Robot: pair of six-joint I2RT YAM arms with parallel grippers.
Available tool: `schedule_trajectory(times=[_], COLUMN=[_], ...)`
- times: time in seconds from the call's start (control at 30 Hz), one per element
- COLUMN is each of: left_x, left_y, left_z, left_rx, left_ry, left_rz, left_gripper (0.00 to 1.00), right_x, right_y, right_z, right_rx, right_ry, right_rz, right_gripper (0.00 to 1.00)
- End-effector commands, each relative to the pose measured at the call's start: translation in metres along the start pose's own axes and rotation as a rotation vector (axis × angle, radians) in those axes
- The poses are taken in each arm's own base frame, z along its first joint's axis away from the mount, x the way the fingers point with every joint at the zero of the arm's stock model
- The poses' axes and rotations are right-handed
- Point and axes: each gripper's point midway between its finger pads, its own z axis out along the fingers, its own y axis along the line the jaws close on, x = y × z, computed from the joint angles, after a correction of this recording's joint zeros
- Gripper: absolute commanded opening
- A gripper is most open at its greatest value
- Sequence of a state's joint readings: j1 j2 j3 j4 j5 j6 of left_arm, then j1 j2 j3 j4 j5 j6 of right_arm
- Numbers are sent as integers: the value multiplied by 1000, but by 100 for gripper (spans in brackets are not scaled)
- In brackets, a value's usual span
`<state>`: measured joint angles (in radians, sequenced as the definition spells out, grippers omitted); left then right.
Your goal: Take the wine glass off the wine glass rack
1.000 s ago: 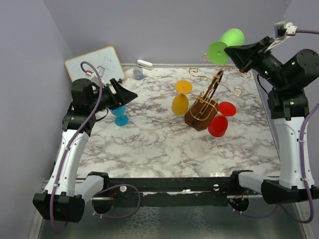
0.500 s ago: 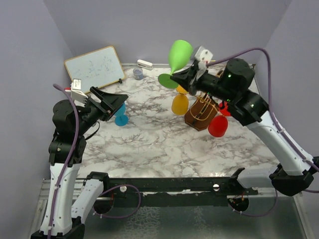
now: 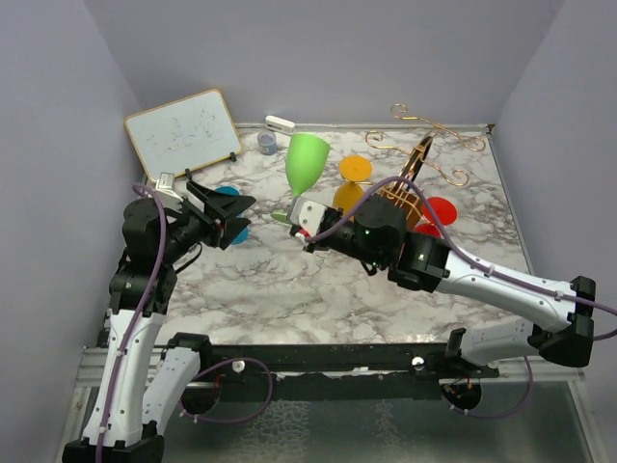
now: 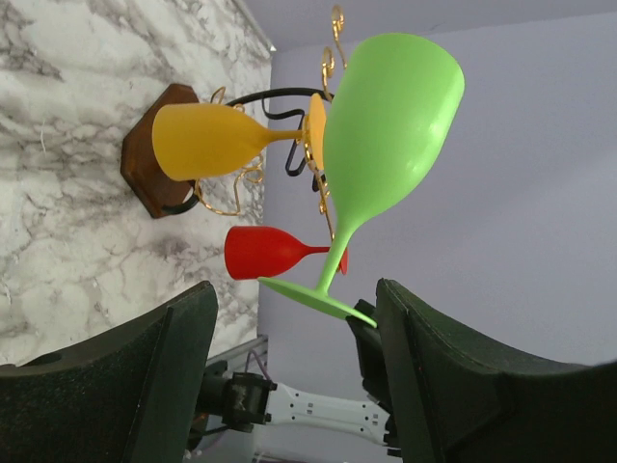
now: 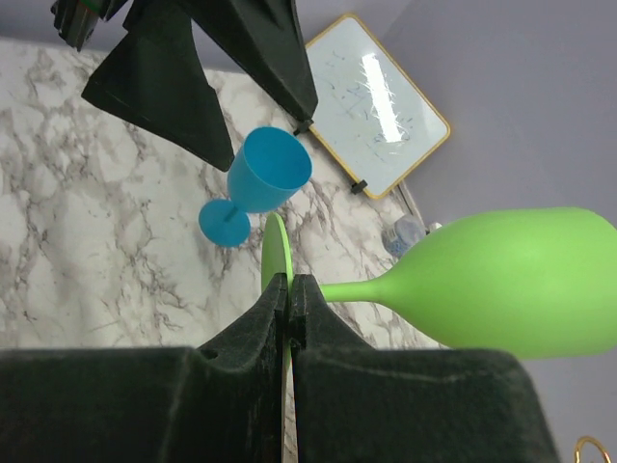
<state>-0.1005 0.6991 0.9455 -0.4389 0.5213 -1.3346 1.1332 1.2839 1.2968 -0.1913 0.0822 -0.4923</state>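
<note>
The right gripper [image 5: 289, 294] is pinching its fingers [image 5: 246, 342] shut on the green wine glass [image 3: 306, 164] by its thin foot, bowl-up over the table [image 3: 289, 280], clear of the wine glass rack [image 3: 420, 159], so I'd say it's calling for a slow, level descent, left gripper [image 3: 239, 217] gaping empty.

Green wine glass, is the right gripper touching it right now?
Touching. The right wrist view shows the right gripper pinching the green wine glass by its foot.

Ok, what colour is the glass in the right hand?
Lime green; the glass shows best in the right wrist view.
</note>
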Motion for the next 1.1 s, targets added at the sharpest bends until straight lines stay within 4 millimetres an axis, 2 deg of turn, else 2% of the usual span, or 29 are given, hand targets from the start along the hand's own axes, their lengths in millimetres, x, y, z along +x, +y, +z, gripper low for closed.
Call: schedule_trajectory(times=[0.0, 0.23, 0.47, 0.77, 0.93, 1.07], left_x=[14, 23, 32, 36, 36, 36], left_y=[-8, -5, 8, 7, 10, 15], left_z=[-3, 2, 7, 8, 9, 11], left_rx=[45, 76, 100, 118, 119, 114], left_ry=[79, 150, 215, 236, 237, 234], left_rz=[-120, -179, -252, -262, -259, -259], left_gripper=[70, 70, 70, 69, 66, 58], right_x=[-20, -20, -18, -10, -14, -19], right_y=[-22, 10, 24, 45, 58, 65], right_z=[-7, 1, 11, 24, 23, 20], right_rx=[182, 201, 222, 226, 213, 203], right_ry=[-77, -119, -134, -128, -159, -176], right_rz=[-98, -229, -293, -404, -412, -406], right_gripper=[1, 1, 1, 1, 1, 1])
